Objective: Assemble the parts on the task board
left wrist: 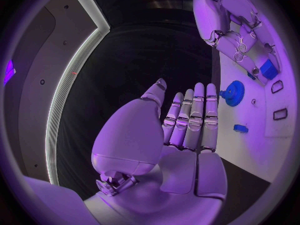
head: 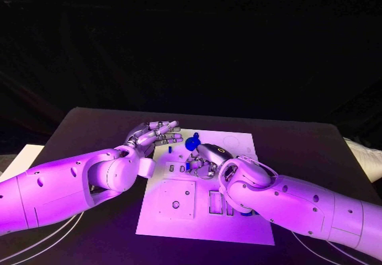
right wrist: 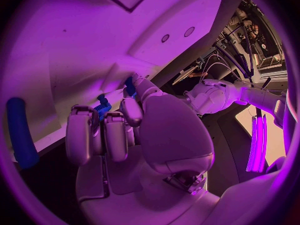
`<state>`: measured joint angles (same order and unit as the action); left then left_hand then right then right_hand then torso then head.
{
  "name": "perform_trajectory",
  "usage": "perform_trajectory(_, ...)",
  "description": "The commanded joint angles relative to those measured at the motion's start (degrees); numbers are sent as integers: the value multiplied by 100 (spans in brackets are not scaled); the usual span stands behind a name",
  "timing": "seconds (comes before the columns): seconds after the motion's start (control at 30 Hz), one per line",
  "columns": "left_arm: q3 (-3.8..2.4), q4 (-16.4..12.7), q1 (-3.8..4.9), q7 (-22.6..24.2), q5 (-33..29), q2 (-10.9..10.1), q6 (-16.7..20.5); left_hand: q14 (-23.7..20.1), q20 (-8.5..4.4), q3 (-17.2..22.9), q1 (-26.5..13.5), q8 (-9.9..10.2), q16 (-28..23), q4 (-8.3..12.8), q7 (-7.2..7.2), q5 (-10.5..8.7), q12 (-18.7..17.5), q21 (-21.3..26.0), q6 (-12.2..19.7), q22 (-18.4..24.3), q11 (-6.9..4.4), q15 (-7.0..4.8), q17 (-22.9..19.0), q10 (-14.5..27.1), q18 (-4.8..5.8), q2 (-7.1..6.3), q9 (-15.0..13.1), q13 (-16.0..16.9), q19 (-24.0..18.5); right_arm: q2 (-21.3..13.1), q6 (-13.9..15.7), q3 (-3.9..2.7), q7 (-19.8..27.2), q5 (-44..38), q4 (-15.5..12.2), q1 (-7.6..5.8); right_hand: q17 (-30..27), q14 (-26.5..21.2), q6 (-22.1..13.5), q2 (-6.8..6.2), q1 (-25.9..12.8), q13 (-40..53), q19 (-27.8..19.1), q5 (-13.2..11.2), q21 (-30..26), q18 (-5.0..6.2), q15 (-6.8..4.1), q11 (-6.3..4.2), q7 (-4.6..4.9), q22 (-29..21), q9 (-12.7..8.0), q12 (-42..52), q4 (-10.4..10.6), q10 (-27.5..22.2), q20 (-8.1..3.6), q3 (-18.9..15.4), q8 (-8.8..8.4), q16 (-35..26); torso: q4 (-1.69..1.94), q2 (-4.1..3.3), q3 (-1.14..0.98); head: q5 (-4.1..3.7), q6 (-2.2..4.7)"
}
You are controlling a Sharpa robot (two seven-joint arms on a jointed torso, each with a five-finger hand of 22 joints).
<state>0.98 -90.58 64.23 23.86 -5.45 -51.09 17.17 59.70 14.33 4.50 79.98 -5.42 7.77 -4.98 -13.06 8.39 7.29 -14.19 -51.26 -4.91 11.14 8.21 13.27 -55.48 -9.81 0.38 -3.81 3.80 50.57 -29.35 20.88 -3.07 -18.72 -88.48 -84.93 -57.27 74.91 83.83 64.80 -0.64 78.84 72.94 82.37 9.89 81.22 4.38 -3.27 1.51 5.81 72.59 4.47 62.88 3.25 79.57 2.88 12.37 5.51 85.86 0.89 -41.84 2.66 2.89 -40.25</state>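
The white task board (head: 205, 223) lies in the middle of the table. My right hand (head: 205, 160) hovers over the board with its fingers curled. In the right wrist view its fingers (right wrist: 94, 135) and thumb pinch a small blue part (right wrist: 103, 106) above the board. My left hand (head: 155, 134) hovers at the board's far left corner, fingers (left wrist: 194, 117) straight and apart, holding nothing. A blue gear (head: 192, 143) stands on the board between the two hands, the same blue gear (left wrist: 234, 92) lying just past my left fingertips. A small blue piece (left wrist: 240, 128) lies near it.
Recessed slots (head: 216, 203) and a square plate with a hole (head: 176, 201) sit on the near half of the board. Another blue part (head: 243, 212) lies beside my right forearm. A long blue bar (right wrist: 22, 132) lies on the board. Black table (head: 95, 127) surrounds the board.
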Motion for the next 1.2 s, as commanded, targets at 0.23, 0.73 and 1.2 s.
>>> perform_trajectory(0.23,-2,-18,2,72,-20,9,-73,43,21,2,23,-19,-26,22,-145,-17,32,21,43,10,7,6,-6,26,-69,25,-4,-8,5,7,-240,7,-56,-192,3,14,734,454,-43,-121,-157,-59,-13,11,-11,-79,17,-50,18,-19,123,-155,30,35,1,-4,-90,-80,0,2,-1,0,0)
perform_trajectory(0.73,-2,-21,2,66,-20,8,-76,43,21,2,23,-19,-26,22,-145,-17,32,21,43,10,7,6,-6,26,-69,25,-4,-8,5,9,-245,9,-107,-234,3,15,595,417,-308,-296,-318,-427,-33,14,-34,-74,85,31,117,-47,69,-766,81,-261,62,-32,-196,-186,-1,4,-2,-1,-26)
perform_trajectory(1.2,-2,-19,2,61,-20,9,-87,38,22,8,22,-22,-35,28,-145,-17,37,27,47,16,7,9,-14,32,-67,26,-3,-9,3,0,-6,11,12,-132,4,14,255,311,-1020,-483,-400,-1206,-276,-28,-317,18,214,181,277,-511,-48,-1849,136,-831,188,-24,-192,-466,1,-2,-4,-16,-29)
